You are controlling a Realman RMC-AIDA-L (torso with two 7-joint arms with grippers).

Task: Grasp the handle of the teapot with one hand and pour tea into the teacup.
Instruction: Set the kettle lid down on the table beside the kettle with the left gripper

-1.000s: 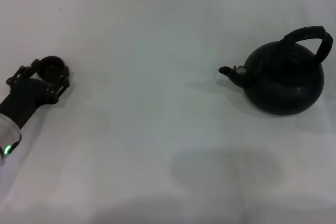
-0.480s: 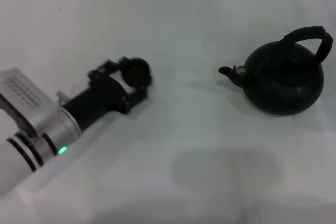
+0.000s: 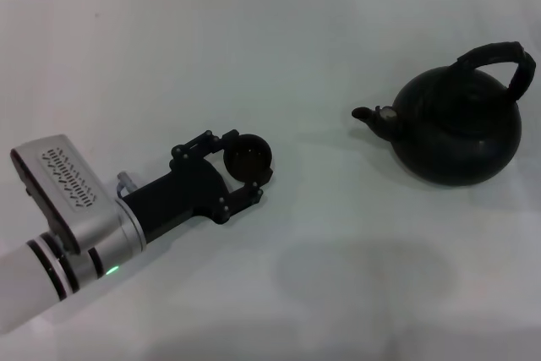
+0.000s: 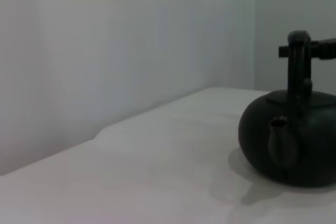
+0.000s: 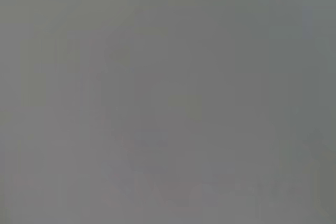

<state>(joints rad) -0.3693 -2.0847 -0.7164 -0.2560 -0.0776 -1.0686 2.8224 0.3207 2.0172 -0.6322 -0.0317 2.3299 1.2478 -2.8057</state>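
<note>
L gripper clamps teacup; teapot well apart, R side

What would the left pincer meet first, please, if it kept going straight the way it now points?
Probably the teapot: the left pincer, shut on the teacup, points across bare table towards its spout, though depth is unclear.

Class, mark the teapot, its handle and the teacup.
teapot (image 3: 461, 128), head view, middle of its round body.
handle (image 3: 494, 52), head view, top of the arch.
teacup (image 3: 250, 156), head view, its dark bowl.
</note>
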